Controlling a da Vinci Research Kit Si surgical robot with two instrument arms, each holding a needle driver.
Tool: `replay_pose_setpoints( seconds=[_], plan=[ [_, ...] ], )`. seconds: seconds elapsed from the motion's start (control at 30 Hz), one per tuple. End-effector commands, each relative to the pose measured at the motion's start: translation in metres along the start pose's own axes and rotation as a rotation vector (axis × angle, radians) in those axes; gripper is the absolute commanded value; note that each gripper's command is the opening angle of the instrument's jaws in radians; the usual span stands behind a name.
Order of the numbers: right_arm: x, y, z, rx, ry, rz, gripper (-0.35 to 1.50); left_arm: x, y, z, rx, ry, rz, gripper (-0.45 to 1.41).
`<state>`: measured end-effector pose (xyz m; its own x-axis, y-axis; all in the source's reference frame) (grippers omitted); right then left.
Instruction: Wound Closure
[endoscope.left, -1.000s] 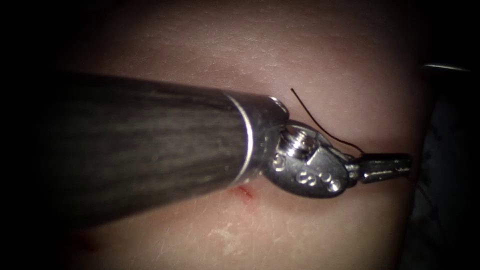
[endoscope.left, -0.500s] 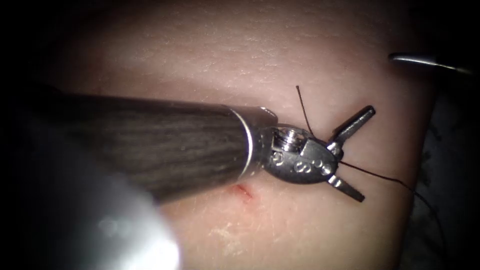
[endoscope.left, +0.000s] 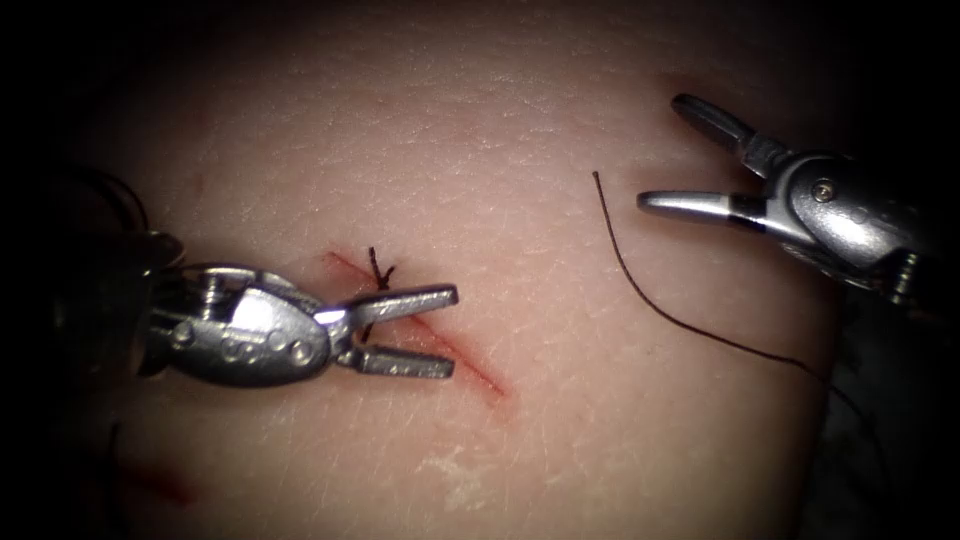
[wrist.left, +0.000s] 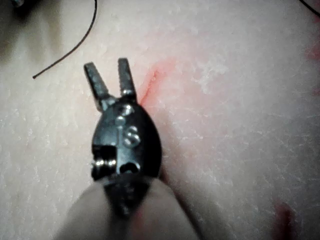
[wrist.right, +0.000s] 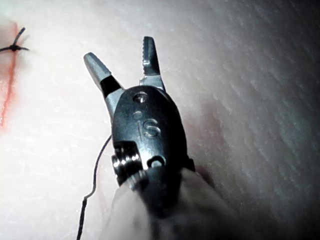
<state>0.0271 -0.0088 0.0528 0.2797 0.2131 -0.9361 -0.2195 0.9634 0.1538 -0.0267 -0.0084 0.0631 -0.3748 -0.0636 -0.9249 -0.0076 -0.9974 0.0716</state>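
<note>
Here the left tool (endoscope.left: 405, 330) hangs over the cut (endoscope.left: 470, 360) at mid-tissue, jaws parted and holding nothing, a tied stitch (endoscope.left: 378, 270) just at its 11 o'clock. The right tool (endoscope.left: 680, 155) sits at 2 o'clock, jaws spread, empty too. Between them the loose thread (endoscope.left: 680, 320) lies slack on the tissue (endoscope.left: 500, 150) — fine, limp, likely slippery — best pinched near its free end.

Tissue (endoscope.left: 560, 110): pale surface bearing an oblique cut (endoscope.left: 470, 362) edged with red fluid (endoscope.left: 490, 380). A knotted stitch (endoscope.left: 378, 272) crosses the cut's upper end. To the cut's right, a loose thread (endoscope.left: 660, 305) lies curved on the surface.
</note>
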Motion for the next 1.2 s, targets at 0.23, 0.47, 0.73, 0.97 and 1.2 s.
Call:
replay_pose_setpoints(
  seconds=[0.23,0.47,0.73,0.97,1.2],
  plan=[
    [-0.0022,-0.005,0.0055,0.052,0.004,-0.046,1.26,-0.0054,0.0038,-0.0014,0.131,-0.183,-0.119,0.3],
    [-0.0035,-0.0069,0.0082,0.09,-0.01,-0.075,1.26,-0.0104,0.0062,0.0006,0.216,-0.262,-0.137,0.83],
    [-0.0036,-0.0075,0.0092,0.099,-0.003,-0.084,1.26,-0.0111,0.0063,0.0023,0.248,-0.267,-0.148,0.79],
    [-0.0038,-0.0074,0.0092,0.101,-0.009,-0.086,1.26,-0.0098,0.006,0.0016,0.285,-0.222,-0.101,0.57],
    [-0.004,-0.0074,0.0093,0.103,-0.011,-0.087,1.25,-0.0088,0.0059,0.0012,0.303,-0.215,-0.025,0.37]
  ],
)
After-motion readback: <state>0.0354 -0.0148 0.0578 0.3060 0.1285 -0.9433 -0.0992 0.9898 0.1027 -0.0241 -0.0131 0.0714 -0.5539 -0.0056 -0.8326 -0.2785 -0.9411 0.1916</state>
